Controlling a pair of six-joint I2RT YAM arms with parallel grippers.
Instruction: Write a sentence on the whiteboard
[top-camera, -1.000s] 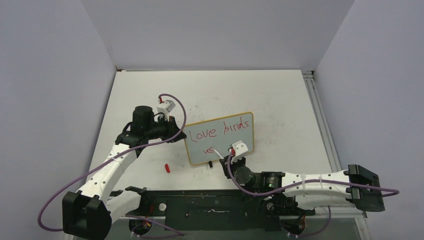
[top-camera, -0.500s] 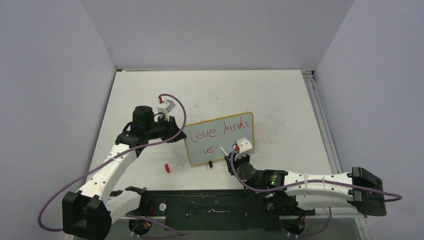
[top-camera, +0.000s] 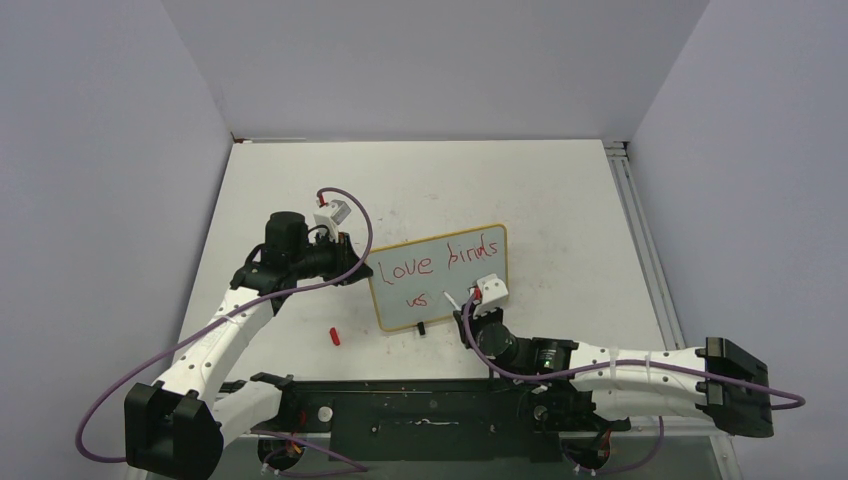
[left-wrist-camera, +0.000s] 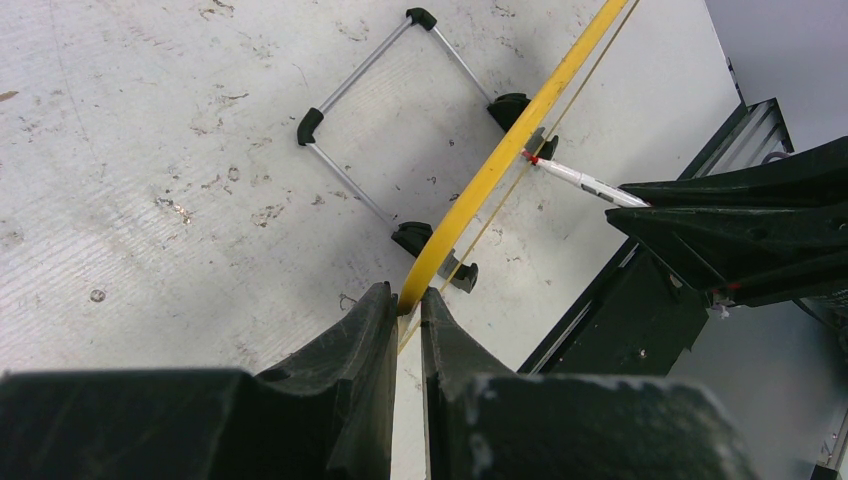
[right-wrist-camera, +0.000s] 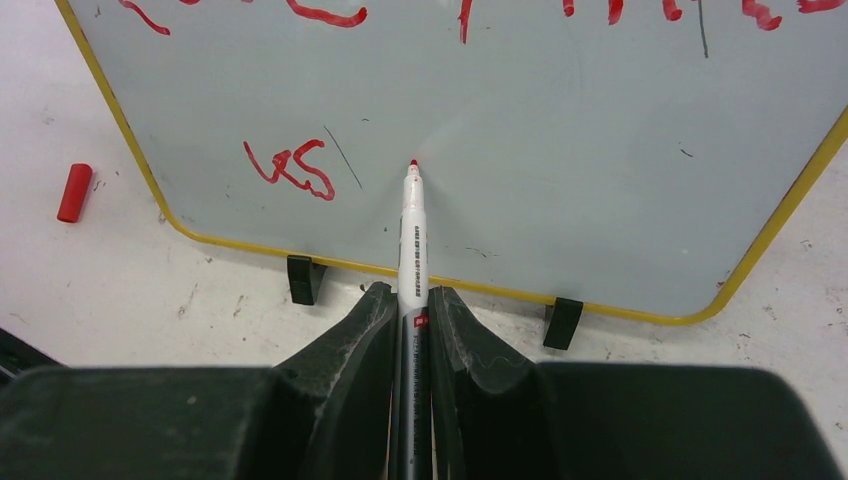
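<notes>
The whiteboard (top-camera: 440, 278) stands tilted on two black feet in mid-table, with a thin yellow frame. Red words on it read "love birds" (top-camera: 440, 258) above "vs" (top-camera: 417, 300); "vs" also shows in the right wrist view (right-wrist-camera: 290, 168). My left gripper (top-camera: 352, 262) is shut on the board's left edge, seen edge-on in the left wrist view (left-wrist-camera: 407, 298). My right gripper (top-camera: 470, 318) is shut on a white marker (right-wrist-camera: 411, 235). Its red tip (right-wrist-camera: 413, 163) is at the board's surface, just right of "vs".
A red marker cap (top-camera: 336, 336) lies on the table left of the board's lower corner; it also shows in the right wrist view (right-wrist-camera: 74, 192). The board's wire stand (left-wrist-camera: 380, 110) rests behind it. The black base rail (top-camera: 420, 410) runs along the near edge.
My right gripper has moved the marker to the right along the lower line, away from "vs". The left arm and the board have not moved.
</notes>
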